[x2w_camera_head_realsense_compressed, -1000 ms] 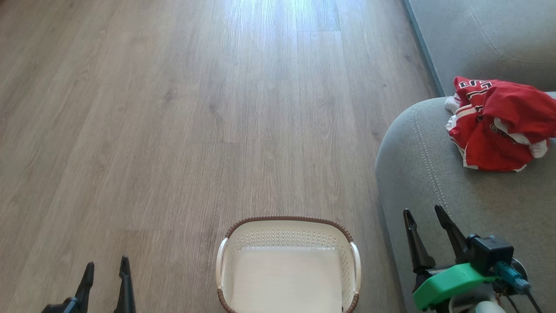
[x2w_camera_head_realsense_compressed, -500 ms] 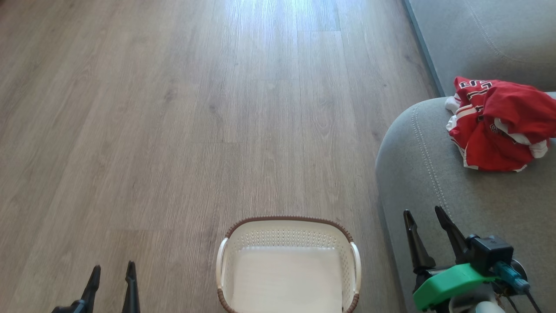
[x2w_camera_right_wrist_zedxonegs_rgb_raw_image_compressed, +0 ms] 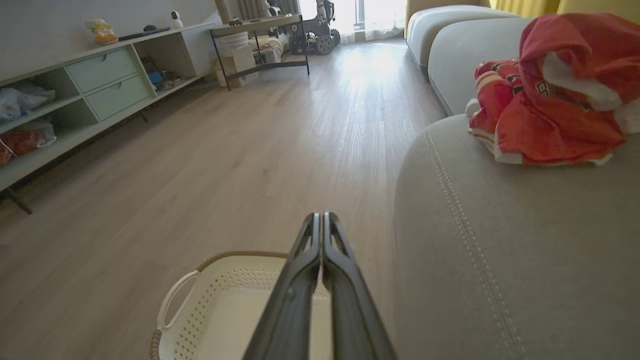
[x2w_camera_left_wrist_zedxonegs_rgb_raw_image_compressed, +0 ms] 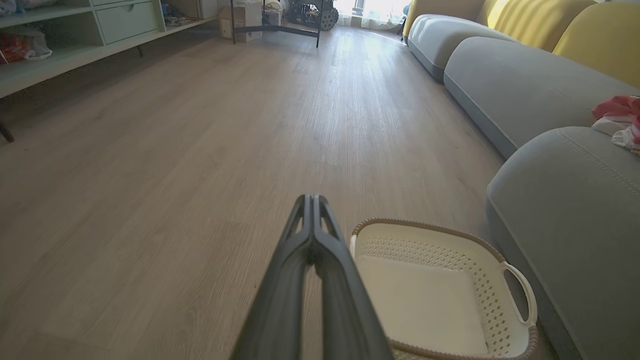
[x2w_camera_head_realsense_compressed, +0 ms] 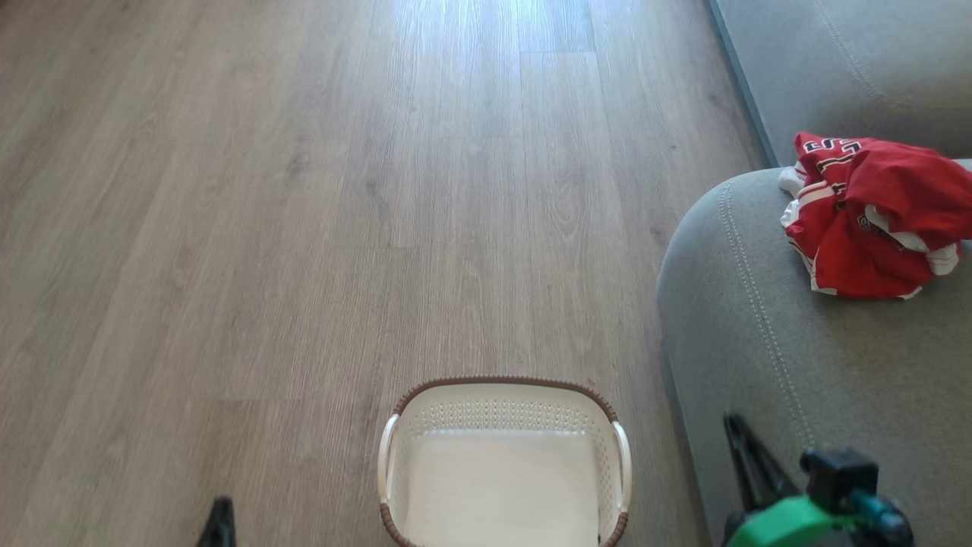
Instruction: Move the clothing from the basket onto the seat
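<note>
The left gripper (x2w_camera_left_wrist_zedxonegs_rgb_raw_image_compressed: pixel 312 200) and the right gripper (x2w_camera_right_wrist_zedxonegs_rgb_raw_image_compressed: pixel 320 216) are each pressed closed on nothing, one on either side of the basket (x2w_camera_head_realsense_compressed: pixel 505 382), probably because there is nothing left to lift. The grey seat (x2w_camera_head_realsense_compressed: pixel 759 319) carries the load near its rounded end. The basket stands bare on the floor (x2w_camera_head_realsense_compressed: pixel 304 228) just beside the seat. The clothing (x2w_camera_head_realsense_compressed: pixel 866 228) lies on the seat in a crumpled heap, red with white trim and black lettering.
</note>
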Available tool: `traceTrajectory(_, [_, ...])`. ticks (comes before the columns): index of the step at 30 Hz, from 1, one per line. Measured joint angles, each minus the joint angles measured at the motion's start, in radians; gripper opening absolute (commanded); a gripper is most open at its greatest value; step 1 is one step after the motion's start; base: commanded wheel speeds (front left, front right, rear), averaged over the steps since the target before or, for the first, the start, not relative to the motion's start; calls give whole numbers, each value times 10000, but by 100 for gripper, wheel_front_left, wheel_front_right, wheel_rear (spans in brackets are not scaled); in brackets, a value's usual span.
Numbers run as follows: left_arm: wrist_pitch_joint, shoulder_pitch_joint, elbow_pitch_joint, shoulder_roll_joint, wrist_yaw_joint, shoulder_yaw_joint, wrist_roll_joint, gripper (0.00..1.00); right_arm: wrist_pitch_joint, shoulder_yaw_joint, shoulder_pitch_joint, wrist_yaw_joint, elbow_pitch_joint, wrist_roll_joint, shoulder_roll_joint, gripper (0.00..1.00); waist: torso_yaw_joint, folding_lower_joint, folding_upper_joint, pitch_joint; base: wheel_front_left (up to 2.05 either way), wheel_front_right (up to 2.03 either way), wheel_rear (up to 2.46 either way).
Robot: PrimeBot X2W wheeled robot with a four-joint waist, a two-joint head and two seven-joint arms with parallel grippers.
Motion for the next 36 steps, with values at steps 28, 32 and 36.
traceTrajectory(28, [717, -41, 146, -564, -445, 648, -2238, 0, 690, -311, 29, -2, 247, 2834, 0, 0, -159, 0, 0, 150, 0, 0, 0])
traceTrajectory(32, [842, -191, 107, -625, -529, 746, -2587, 0, 800, -351, 29, -2, 245, 3298, 0, 0, -183, 0, 0, 172, 0, 0, 0])
traceTrajectory(36, [978, -213, 69, -709, -617, 871, -2943, 0, 901, -389, 6, -2, 242, 3747, 0, 0, -207, 0, 0, 195, 0, 0, 0])
